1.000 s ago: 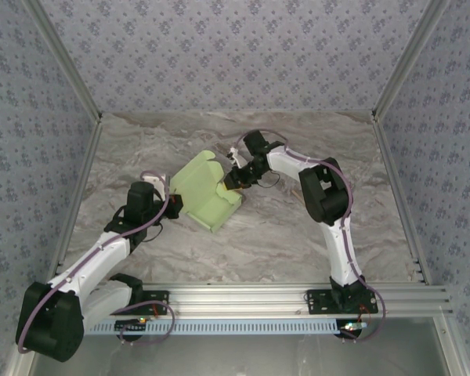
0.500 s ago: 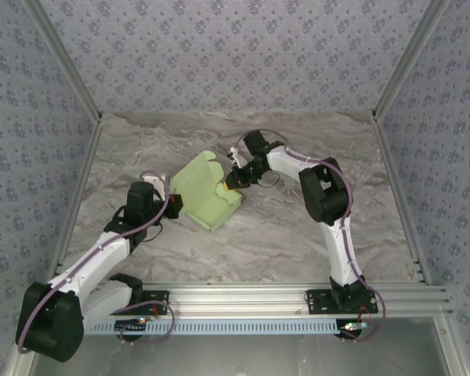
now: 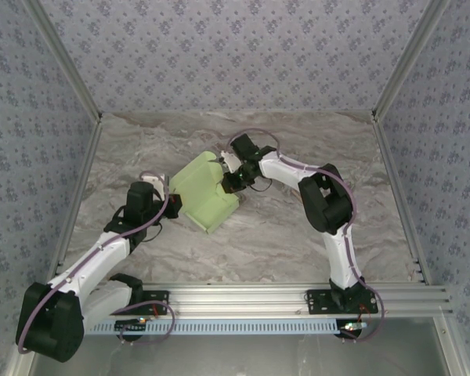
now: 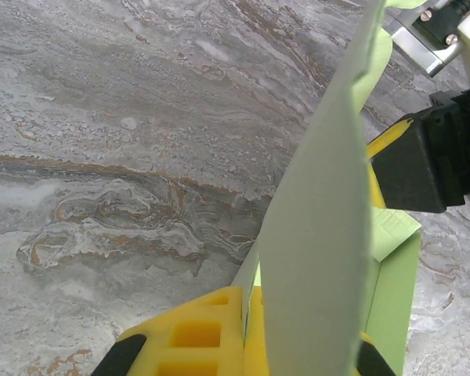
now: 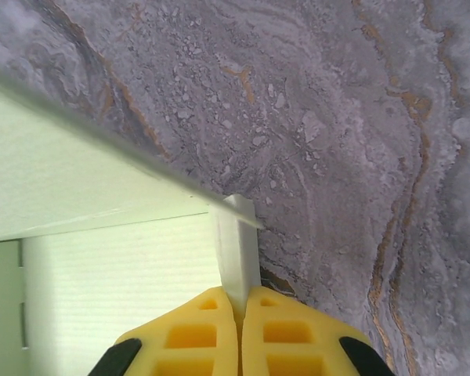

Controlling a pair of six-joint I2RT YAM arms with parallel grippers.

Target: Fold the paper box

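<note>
- The paper box (image 3: pixel 205 194) stood half-formed near the middle of the bench (image 3: pixel 298 235), a little toward its left edge, between both arms.
- The left gripper (image 3: pixel 175 205) was clamped on the box's left side, with card rising between its fingers (image 4: pixel 196 333).
- The right gripper (image 5: pixel 240 301) was pinched tight on a narrow tab (image 5: pixel 236 251) (a slim hold).
- The step looked like folding a side flap; the next move likely needed the tab turned over its crease without dragging the box.
</note>
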